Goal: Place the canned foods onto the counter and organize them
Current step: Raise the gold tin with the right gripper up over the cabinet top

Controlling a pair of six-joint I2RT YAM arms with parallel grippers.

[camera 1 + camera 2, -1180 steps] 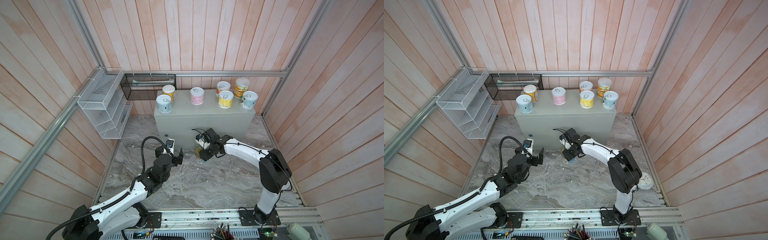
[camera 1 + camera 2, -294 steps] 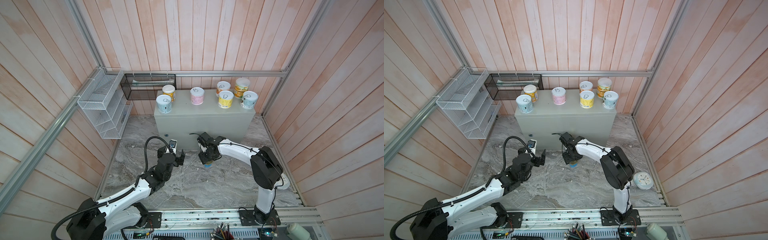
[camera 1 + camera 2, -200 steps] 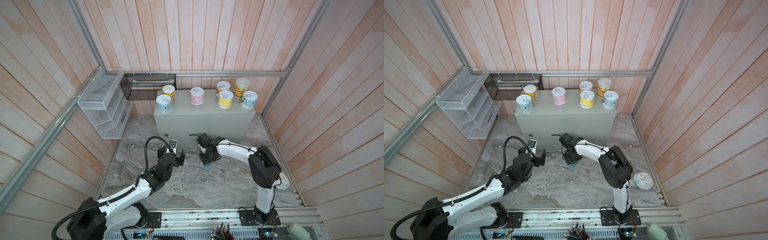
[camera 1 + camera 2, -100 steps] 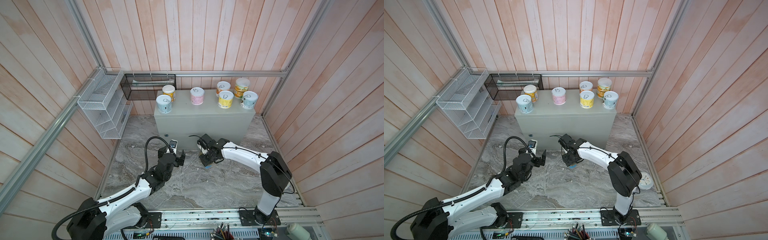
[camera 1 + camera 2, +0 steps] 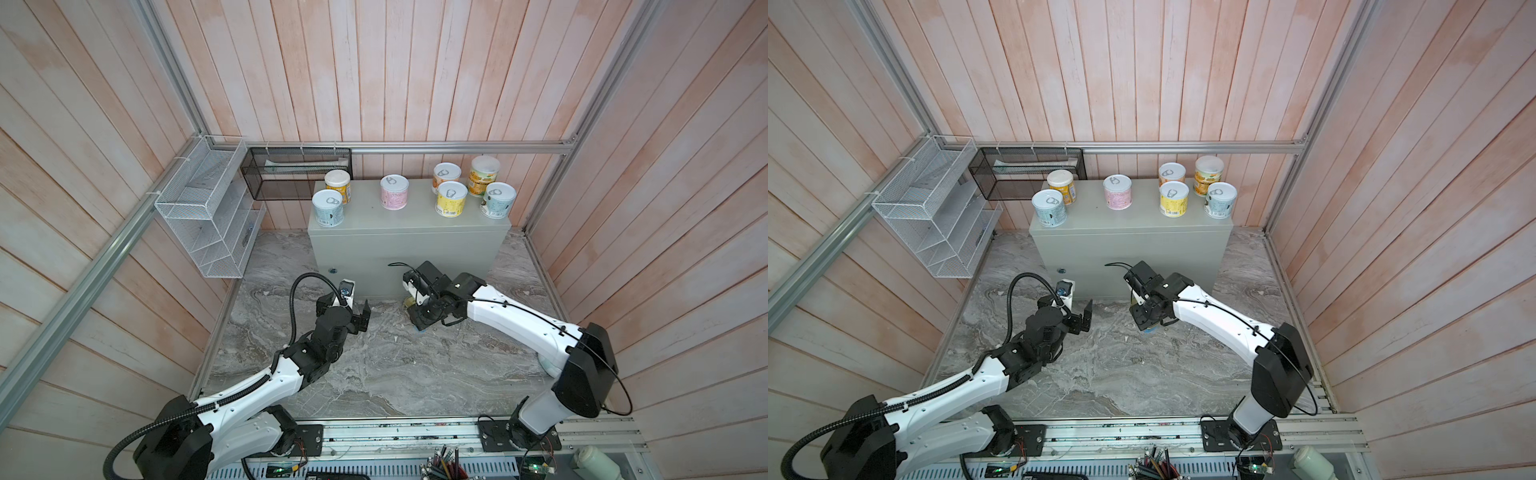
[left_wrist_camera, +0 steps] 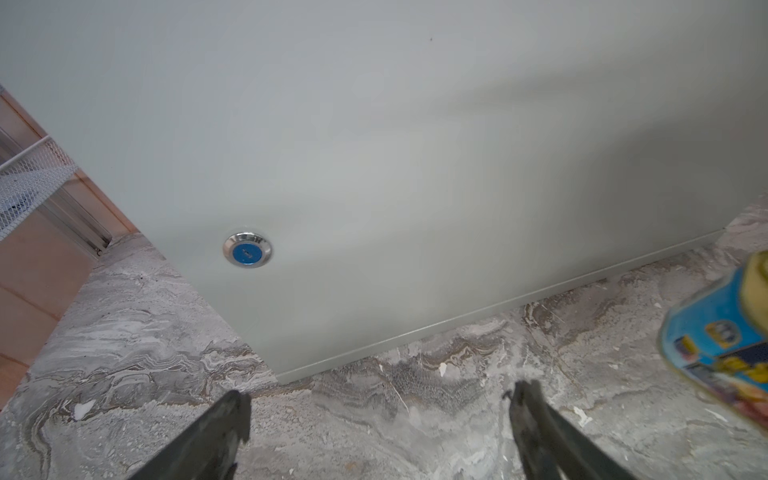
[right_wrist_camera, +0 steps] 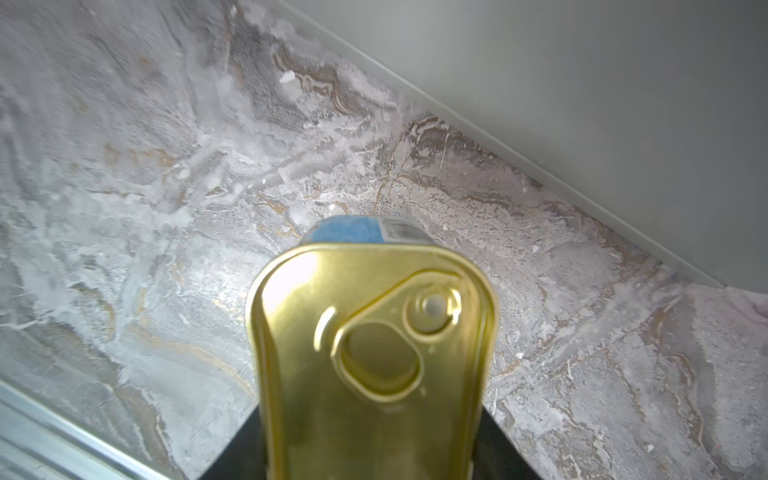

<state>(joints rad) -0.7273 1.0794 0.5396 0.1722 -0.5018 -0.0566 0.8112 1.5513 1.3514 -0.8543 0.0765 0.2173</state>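
Rectangular gold-topped tin (image 7: 374, 353) hangs gripped at one end in the right hand (image 5: 422, 316), low over the marble (image 5: 374, 365) before the grey surface (image 5: 409, 232). Stiff, slick, likely dense; it may pivot. Left hand (image 6: 380, 411) wide, empty.

Flat grey surface (image 5: 415, 217) of the metal box, bearing seven upright round cans (image 5: 394, 192); the box itself stands on the marble floor (image 5: 374, 365).

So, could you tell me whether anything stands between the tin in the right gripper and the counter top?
Nothing visible does. The tin hangs low in front of the counter, so it only has to rise over the front edge, and the top is bare in front of the pink can.
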